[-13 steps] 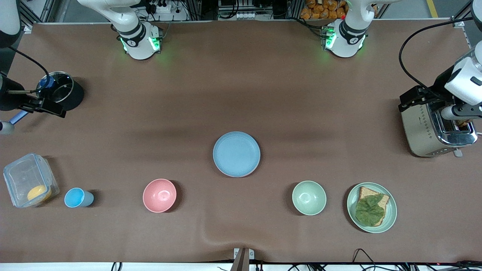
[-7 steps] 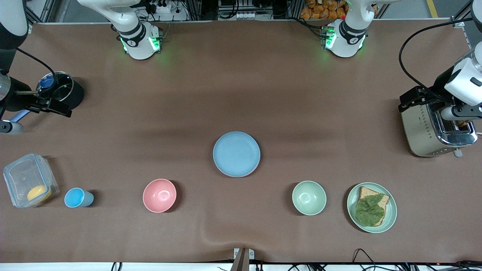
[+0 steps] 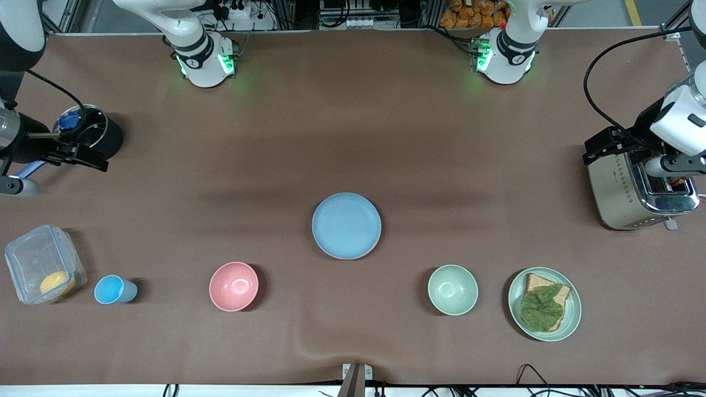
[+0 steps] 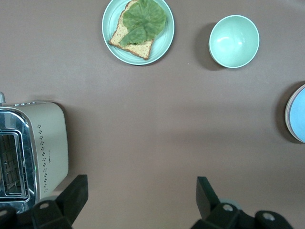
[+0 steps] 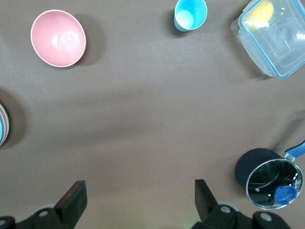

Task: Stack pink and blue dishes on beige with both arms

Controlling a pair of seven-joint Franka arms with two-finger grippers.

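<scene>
The light blue plate [image 3: 346, 225] lies in the middle of the table, on top of a stack. A thin pinkish rim [image 3: 374, 247] of the pink plate peeks out under it, and the stack's edge [image 5: 3, 125] also shows in the right wrist view. The beige plate is hidden. My left gripper [image 4: 142, 192] hangs open and empty over bare table beside the toaster [image 4: 29, 149]. My right gripper [image 5: 140, 192] is open and empty too, over bare table beside the black pot [image 5: 271, 180]. Both are well away from the plates.
A deep pink bowl [image 3: 234, 286], a blue cup [image 3: 112, 289] and a clear lidded box [image 3: 41, 263] stand near the front camera toward the right arm's end. A green bowl [image 3: 453, 289] and a green plate with bread and lettuce [image 3: 545, 304] stand toward the left arm's end.
The right arm's hand has drifted a little toward the pot. The left arm and the plates have not visibly moved.
</scene>
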